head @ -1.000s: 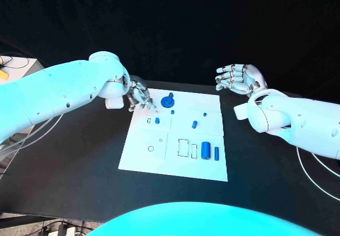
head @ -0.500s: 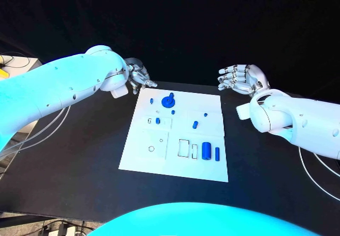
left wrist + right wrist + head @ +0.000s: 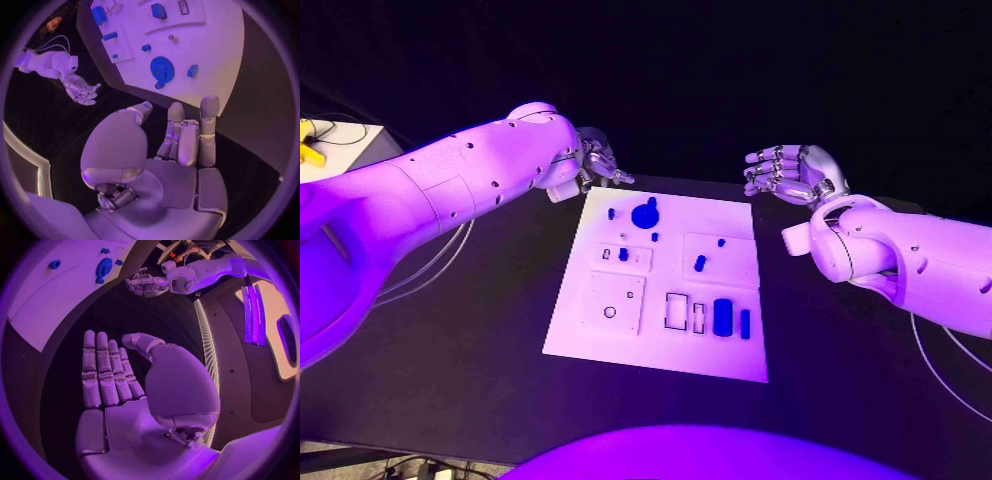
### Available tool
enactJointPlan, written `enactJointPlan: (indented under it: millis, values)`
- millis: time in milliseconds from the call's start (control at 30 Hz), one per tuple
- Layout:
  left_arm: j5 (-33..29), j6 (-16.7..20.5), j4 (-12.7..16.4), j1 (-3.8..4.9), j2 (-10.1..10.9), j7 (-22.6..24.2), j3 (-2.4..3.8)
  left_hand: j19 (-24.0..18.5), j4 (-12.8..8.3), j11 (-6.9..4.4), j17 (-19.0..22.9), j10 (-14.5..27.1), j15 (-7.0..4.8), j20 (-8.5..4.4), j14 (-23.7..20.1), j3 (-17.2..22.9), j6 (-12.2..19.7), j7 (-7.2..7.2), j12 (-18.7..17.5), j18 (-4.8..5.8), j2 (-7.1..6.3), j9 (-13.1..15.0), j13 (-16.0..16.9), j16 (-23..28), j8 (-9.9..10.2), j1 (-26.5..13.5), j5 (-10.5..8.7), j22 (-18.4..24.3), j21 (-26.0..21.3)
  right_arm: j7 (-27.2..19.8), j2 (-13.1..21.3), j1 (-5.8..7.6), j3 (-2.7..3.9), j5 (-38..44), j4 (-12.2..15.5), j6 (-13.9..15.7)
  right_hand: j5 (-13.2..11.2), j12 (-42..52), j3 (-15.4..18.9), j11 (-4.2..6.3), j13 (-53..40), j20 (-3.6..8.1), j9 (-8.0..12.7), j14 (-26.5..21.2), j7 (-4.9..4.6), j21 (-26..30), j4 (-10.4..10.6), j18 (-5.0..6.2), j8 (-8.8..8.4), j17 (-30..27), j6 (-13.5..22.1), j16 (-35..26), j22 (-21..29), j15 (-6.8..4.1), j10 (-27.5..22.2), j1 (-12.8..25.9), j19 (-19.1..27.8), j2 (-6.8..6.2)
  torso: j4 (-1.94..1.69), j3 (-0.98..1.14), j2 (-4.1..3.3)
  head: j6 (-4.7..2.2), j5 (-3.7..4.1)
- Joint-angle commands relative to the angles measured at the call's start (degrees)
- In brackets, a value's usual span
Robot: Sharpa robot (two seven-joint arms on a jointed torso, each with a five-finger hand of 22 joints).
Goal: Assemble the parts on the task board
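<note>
The white task board lies in the middle of the black table. A round blue part stands near its far edge, with small blue pieces around it. A thick blue cylinder and a thin one lie at the near right. My left hand hovers off the board's far left corner, fingers extended, holding nothing. My right hand hangs beyond the far right corner, palm bare. In the left wrist view the empty left hand faces the round part. The right hand is flat and empty.
Outlined slots and a small ring mark show on the board's near half. Black table surrounds the board on every side. White cables trail under the left arm.
My left hand has moved off the board's far left corner and drawn back past its far edge. The right hand has hardly moved. The parts lie as before.
</note>
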State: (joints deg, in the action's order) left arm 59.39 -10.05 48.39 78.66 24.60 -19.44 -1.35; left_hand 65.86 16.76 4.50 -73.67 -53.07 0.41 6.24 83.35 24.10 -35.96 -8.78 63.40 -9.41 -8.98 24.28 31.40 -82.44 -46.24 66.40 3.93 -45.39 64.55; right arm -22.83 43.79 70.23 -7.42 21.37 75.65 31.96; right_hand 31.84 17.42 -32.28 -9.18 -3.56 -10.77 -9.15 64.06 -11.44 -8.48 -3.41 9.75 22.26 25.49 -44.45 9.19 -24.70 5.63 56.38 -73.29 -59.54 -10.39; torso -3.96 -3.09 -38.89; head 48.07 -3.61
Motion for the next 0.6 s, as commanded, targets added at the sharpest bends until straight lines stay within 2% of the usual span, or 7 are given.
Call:
enactJointPlan:
  millis: [33,267,600]
  values:
    - [2.6,-5.4,-1.4,-0.04,-0.8,-1.0,-0.10,0.7,0.0,-0.24,-0.8,-0.6,0.03,-0.11,0.7,-0.6,-0.9,0.13,0.6,0.83,-0.16,-0.1,0.2,-0.7,0.0,-0.6,-0.02,-1.1,0.8,-0.8,0.1,-0.01,0.03,0.7,0.3,-1.0,0.0,-0.4,-0.5,-0.17,0.1,-0.05,0.1,-0.1,-1.83,0.4,0.0,0.17,-0.45,-0.2,-0.2,-0.5,0.1,0.18,0.4,0.5,0.6,0.13,0.13,0.02,-0.32,-0.31,-0.14]
    - [3.5,-8.2,-3.2,-0.15,-1.7,-2.8,-0.26,1.0,-0.1,-0.38,-1.2,-0.7,-0.07,-0.18,0.9,-0.5,-1.4,0.28,1.1,0.91,0.16,-0.2,0.3,-0.9,-0.3,-0.7,0.15,-1.6,1.3,-0.7,0.1,0.01,0.03,0.8,0.5,-1.0,0.0,-0.5,-0.5,-0.20,0.1,-0.07,0.2,-0.1,-1.87,0.4,-0.1,0.15,-0.57,-0.2,-0.2,-0.6,0.2,0.21,0.3,0.5,0.6,0.12,0.09,-0.01,-0.23,-0.23,-0.40]
    - [4.0,-9.4,-4.1,-0.39,-2.2,-3.8,-0.38,1.2,-0.2,-0.58,-1.6,-0.9,-0.23,-0.27,1.0,0.3,-1.9,0.51,1.6,1.00,0.43,-0.2,0.7,-1.2,-0.5,-0.3,0.26,-2.3,1.8,-0.7,0.0,0.02,0.03,0.8,0.7,-1.1,0.0,-0.7,-0.6,-0.25,0.1,-0.09,0.3,-0.1,-1.92,0.5,-0.1,0.14,-0.73,-0.3,-0.2,-0.7,0.3,0.25,0.3,0.6,0.6,0.09,0.05,-0.06,-0.17,-0.43,-0.65]
